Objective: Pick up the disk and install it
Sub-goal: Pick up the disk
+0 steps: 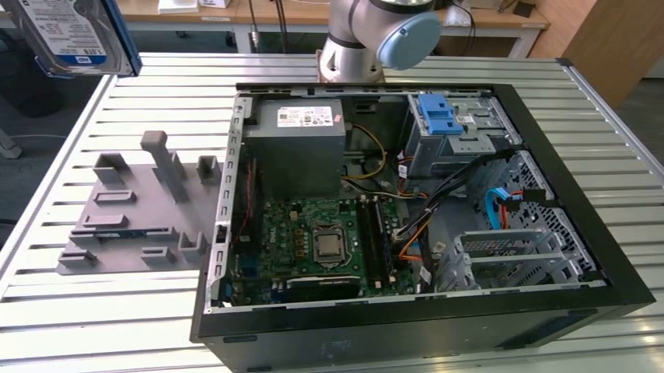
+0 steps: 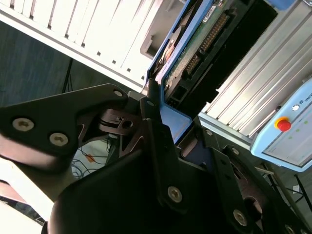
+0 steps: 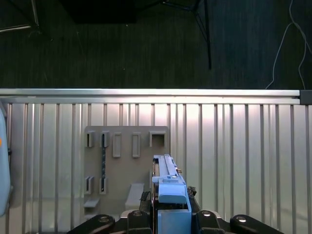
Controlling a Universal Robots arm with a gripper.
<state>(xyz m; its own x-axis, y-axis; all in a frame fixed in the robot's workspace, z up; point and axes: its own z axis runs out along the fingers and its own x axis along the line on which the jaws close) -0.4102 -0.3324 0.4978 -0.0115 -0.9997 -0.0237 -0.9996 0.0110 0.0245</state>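
The black pincer (image 3: 169, 208) is squeezed tight on the one flat silver-grey disk with a blue rail frame (image 3: 165, 170). The disk's long side sticks straight out from the pincer. In the exterior view the disk hangs high at the left, above the slatted metal desk (image 1: 155, 311). One open black computer case (image 1: 415, 330) lies to its right, beside one grey holder plate (image 1: 130, 217).

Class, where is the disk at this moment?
The disk is clamped in the gripper, high at the exterior view's upper left, above the grey fixture plate and outside the computer case.
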